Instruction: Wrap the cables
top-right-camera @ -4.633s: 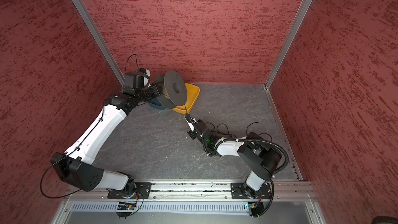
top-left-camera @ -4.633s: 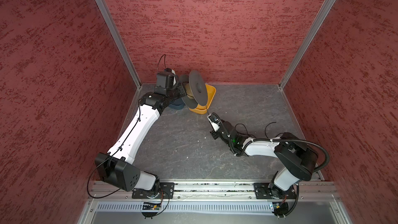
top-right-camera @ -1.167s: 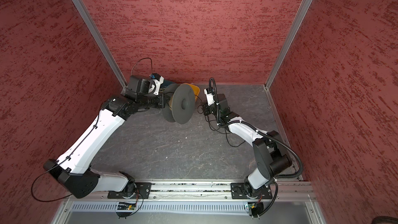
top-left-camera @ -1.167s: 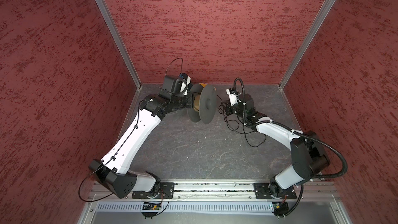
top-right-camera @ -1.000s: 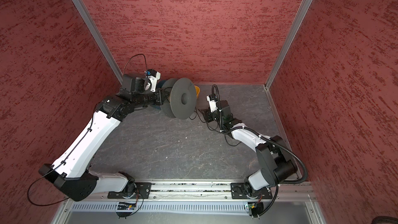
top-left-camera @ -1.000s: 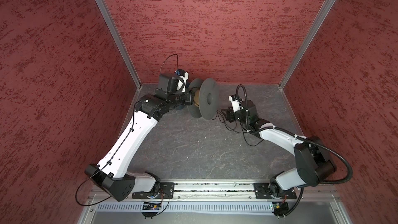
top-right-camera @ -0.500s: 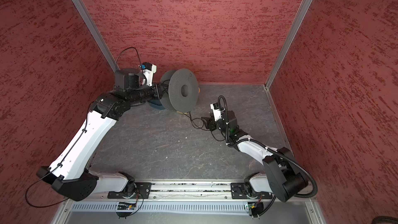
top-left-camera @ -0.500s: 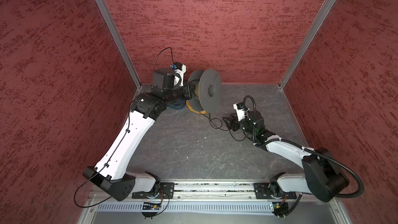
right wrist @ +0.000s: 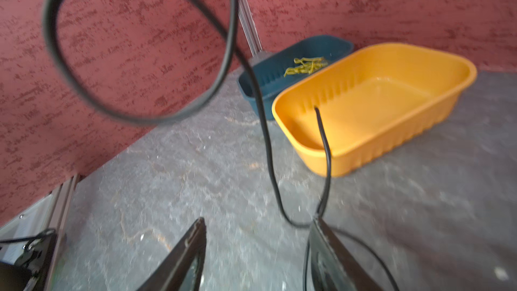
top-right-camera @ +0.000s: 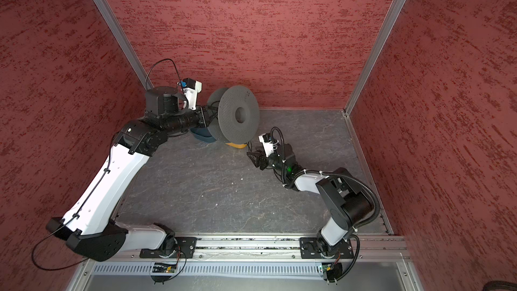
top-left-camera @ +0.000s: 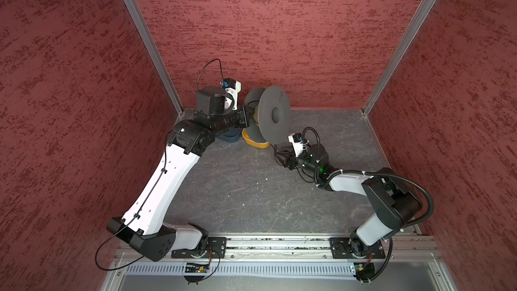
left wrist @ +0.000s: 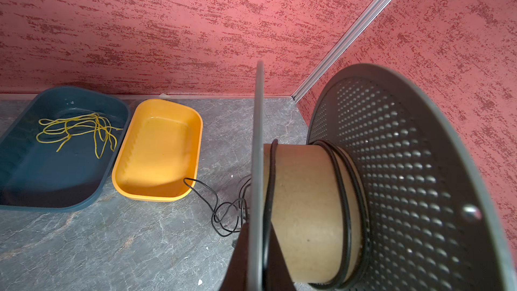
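Observation:
A grey spool (top-left-camera: 274, 113) (top-right-camera: 237, 114) with perforated flanges and a cardboard core is held up off the floor near the back wall. My left gripper (left wrist: 256, 261) is shut on one flange's rim, a finger on each side. The cables (left wrist: 344, 191), a thin black cord, lie in a few turns on the core and trail to a tangle on the floor (left wrist: 221, 211). My right gripper (top-left-camera: 282, 158) (right wrist: 258, 222) hangs low, right of the spool, open. The cord (right wrist: 263, 124) loops up in front of it and hooks over one fingertip (right wrist: 319, 228).
A yellow tray (left wrist: 159, 149) (right wrist: 377, 102) and a blue tray (left wrist: 56, 149) stand side by side at the back left, under the spool. Yellow-green strands (left wrist: 78, 130) lie in the blue one. Red walls close in three sides.
My right gripper has come up a little, trailing the cord. The left arm has lifted the spool higher and turned it.

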Robot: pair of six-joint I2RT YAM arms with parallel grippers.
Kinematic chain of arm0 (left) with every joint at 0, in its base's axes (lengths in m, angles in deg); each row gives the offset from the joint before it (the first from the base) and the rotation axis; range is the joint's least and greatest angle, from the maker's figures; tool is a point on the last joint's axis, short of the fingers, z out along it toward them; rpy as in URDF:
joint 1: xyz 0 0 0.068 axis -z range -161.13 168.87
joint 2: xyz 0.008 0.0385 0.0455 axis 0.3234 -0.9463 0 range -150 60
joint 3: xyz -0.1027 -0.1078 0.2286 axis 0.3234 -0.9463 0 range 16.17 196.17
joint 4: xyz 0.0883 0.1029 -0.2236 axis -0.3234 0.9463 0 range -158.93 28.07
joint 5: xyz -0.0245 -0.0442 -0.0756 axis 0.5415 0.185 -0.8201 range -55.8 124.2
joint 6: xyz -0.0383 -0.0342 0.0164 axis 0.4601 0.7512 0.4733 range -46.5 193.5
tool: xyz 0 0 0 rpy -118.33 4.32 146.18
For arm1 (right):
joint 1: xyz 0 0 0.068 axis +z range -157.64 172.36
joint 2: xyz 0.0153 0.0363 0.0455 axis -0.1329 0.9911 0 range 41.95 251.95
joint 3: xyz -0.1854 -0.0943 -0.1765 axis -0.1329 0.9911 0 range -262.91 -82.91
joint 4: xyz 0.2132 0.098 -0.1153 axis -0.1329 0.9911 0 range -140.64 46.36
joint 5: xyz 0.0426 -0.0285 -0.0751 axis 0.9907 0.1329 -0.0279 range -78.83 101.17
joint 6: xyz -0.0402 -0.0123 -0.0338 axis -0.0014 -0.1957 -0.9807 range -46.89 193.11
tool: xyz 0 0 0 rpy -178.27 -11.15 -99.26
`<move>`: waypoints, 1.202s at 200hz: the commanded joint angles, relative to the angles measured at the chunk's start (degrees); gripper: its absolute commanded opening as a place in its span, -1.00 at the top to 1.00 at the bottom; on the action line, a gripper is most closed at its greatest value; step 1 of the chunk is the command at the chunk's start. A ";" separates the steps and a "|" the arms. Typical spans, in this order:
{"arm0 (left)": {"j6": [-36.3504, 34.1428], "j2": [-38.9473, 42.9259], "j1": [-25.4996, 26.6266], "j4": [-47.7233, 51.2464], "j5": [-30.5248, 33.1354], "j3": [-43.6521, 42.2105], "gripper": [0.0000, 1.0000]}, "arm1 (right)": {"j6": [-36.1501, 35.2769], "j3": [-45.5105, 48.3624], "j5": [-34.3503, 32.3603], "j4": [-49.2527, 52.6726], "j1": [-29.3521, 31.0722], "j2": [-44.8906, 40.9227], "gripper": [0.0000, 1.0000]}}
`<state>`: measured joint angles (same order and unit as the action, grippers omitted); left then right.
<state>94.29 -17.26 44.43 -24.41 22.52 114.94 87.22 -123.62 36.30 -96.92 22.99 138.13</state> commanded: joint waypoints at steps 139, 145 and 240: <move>-0.14 10.57 -9.65 -2.92 11.17 -1.03 1.00 | 8.68 5.28 -10.51 10.67 -7.99 -8.38 1.00; -0.14 10.80 -9.57 -2.94 12.42 -1.33 1.00 | 9.05 6.31 -11.51 11.74 -8.76 -10.17 1.00; 3.04 8.26 -7.64 -5.92 3.59 -2.58 1.00 | 10.87 9.22 -26.90 27.30 -11.75 -22.05 -0.23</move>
<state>95.04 -9.54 36.21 -23.08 31.83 110.87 98.26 -116.12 10.79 -70.72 11.50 117.15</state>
